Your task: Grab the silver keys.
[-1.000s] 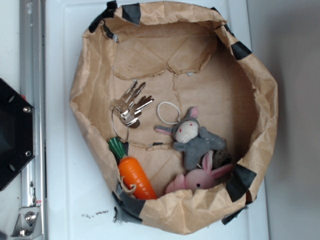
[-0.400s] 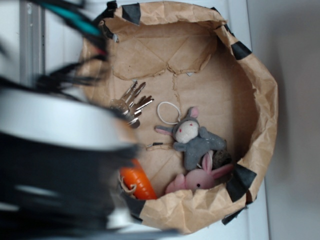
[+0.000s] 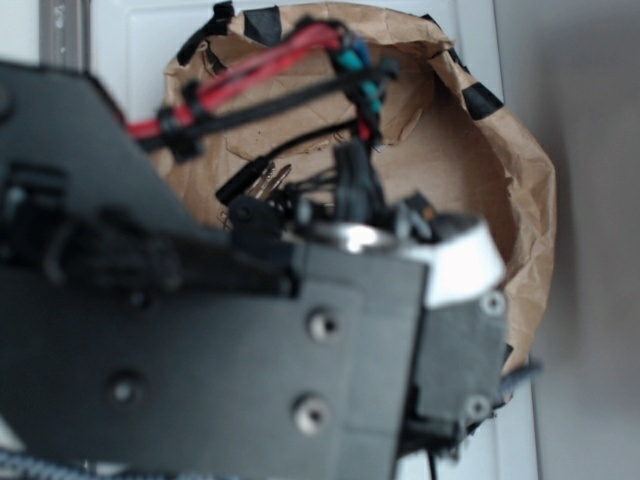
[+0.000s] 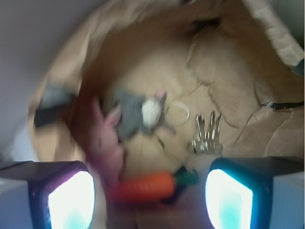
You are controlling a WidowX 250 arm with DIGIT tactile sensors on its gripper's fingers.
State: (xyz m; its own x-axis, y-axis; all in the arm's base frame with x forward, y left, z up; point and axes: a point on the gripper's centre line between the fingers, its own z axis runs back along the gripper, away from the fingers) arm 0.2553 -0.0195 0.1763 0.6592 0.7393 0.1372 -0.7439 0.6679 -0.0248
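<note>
Arm swung in over paper bag (image 3: 520, 170) since a second ago | hand (image 4: 150, 191) spread open, empty | silver keys (image 4: 206, 136) ungrasped, right of centre in the wrist view.

The robot arm (image 3: 230, 340) fills most of the exterior view, its black body blurred and close to the camera. In the wrist view the gripper (image 4: 150, 195) stands wide apart, 2 fingers (image 4: 71, 200) glowing, nothing between them.
</note>
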